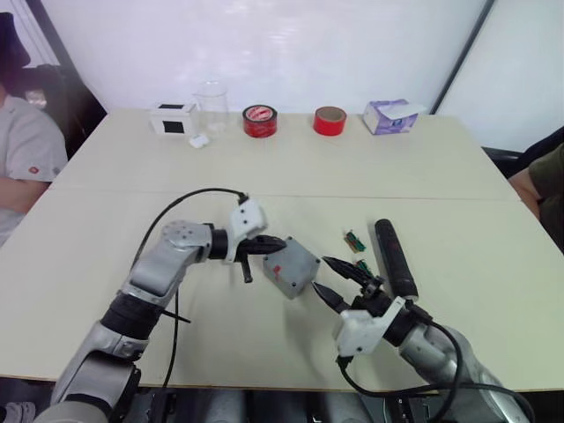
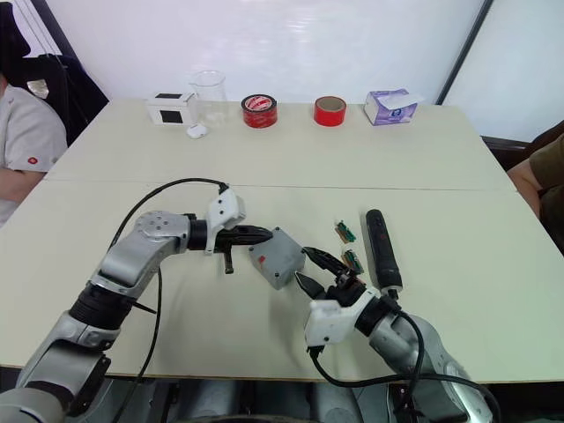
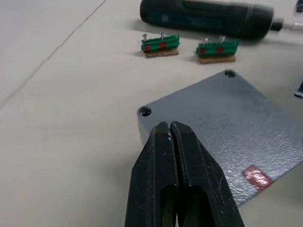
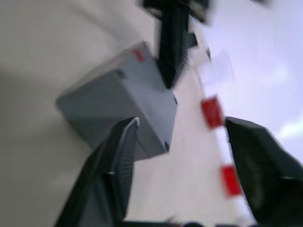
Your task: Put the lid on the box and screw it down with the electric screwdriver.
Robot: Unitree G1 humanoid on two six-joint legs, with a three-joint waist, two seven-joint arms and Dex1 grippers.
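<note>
Pressing its pinched-together fingertips on the grey lid (image 1: 292, 265), the left claw (image 1: 275, 246) sits mid-table, the lid already covering the box (image 4: 124, 108). Just beside the box's near corner, the right claw (image 1: 336, 281) gapes wide, holding nothing. Near it lies the black screwdriver (image 1: 395, 256), two small green blocks (image 3: 189, 45) alongside

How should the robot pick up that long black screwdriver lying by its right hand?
Probably around the middle of the electric screwdriver, with the open right gripper coming from above, fingers straddling its width. It lies flat, pointing toward the robot, so its long round sides are free.
</note>
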